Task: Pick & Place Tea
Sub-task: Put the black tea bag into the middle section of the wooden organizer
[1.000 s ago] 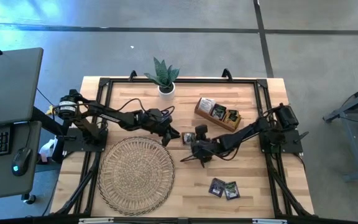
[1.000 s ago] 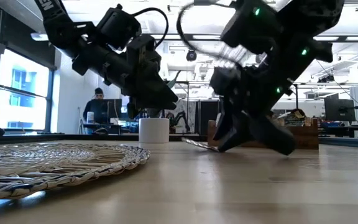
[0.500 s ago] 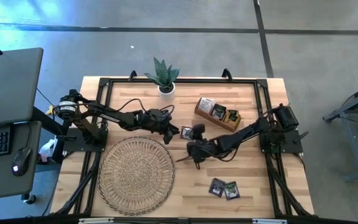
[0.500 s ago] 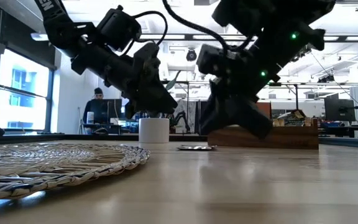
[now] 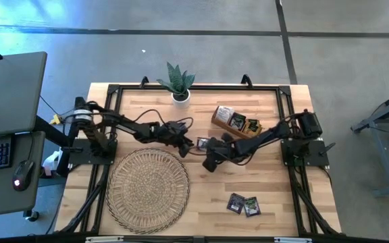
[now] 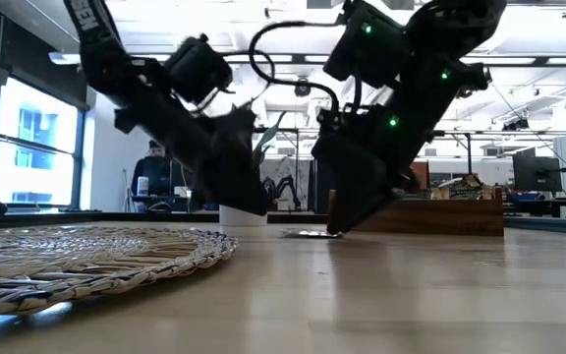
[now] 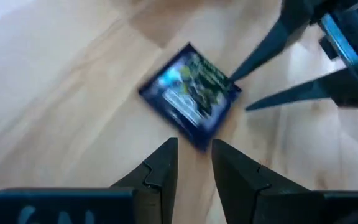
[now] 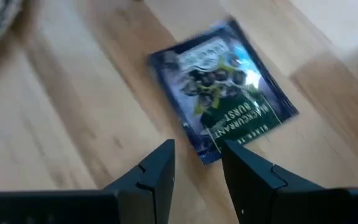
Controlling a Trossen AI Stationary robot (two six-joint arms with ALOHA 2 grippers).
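One dark blue tea sachet lies flat on the wooden table between my two grippers; it also shows in the left wrist view, the right wrist view and the low view. My left gripper is low at the sachet's left, open by a narrow gap, with one sachet corner at that gap. My right gripper is at the sachet's right, open, its fingertips on either side of the opposite corner. My left gripper's fingertips stand at the sachet's near corner, slanting down from the table's left; I cannot tell whether they touch it. My right gripper's fingers reach the opposite corner from the right; I cannot tell whether they touch it. The sachet lies flat.
A brown wooden tray with several sachets stands at the far right of centre. Two more sachets lie near the front edge. A big round woven mat fills the near left. A potted plant stands at the far edge.
My right gripper has turned and shifted a little beside the sachet, staying low and part open. My left gripper has come down toward the sachet.
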